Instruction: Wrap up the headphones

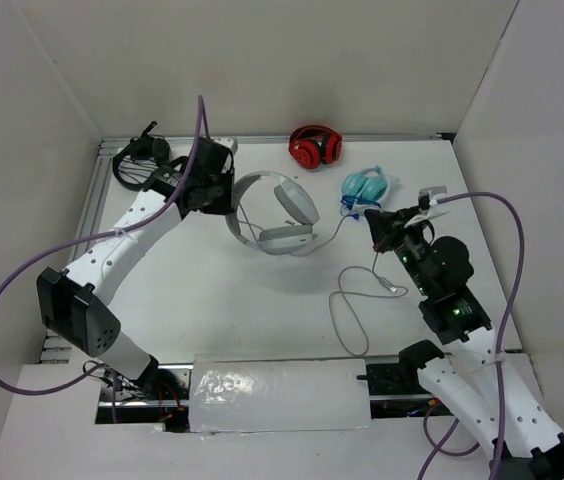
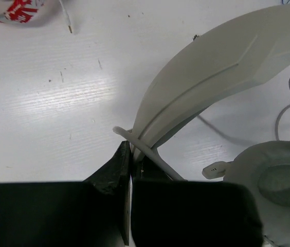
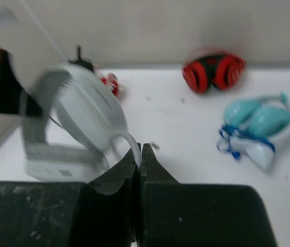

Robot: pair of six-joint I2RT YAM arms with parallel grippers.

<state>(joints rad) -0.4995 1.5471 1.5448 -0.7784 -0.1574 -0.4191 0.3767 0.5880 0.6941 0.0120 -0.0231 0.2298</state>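
Observation:
The white headphones [image 1: 274, 212] hang above mid-table, headband arched, earcups to the right. My left gripper [image 1: 224, 196] is shut on the left end of the headband [image 2: 212, 77], and a stretch of the grey cable [image 2: 147, 153] crosses just past its tips [image 2: 130, 149]. One earcup [image 2: 278, 180] shows at lower right of the left wrist view. My right gripper [image 1: 378, 226] is shut on the cable [image 3: 128, 141], pinched at its tips [image 3: 141, 150], with the headphones [image 3: 78, 113] blurred beyond. Slack cable [image 1: 347, 300] loops on the table beside the right arm.
Red headphones [image 1: 314, 147] and small light-blue headphones [image 1: 367, 186] sit at the back, right of the white pair; they also show as red headphones [image 3: 214, 69] and light-blue headphones [image 3: 258, 121]. Black headphones [image 1: 140, 160] lie at back left. White walls enclose the table.

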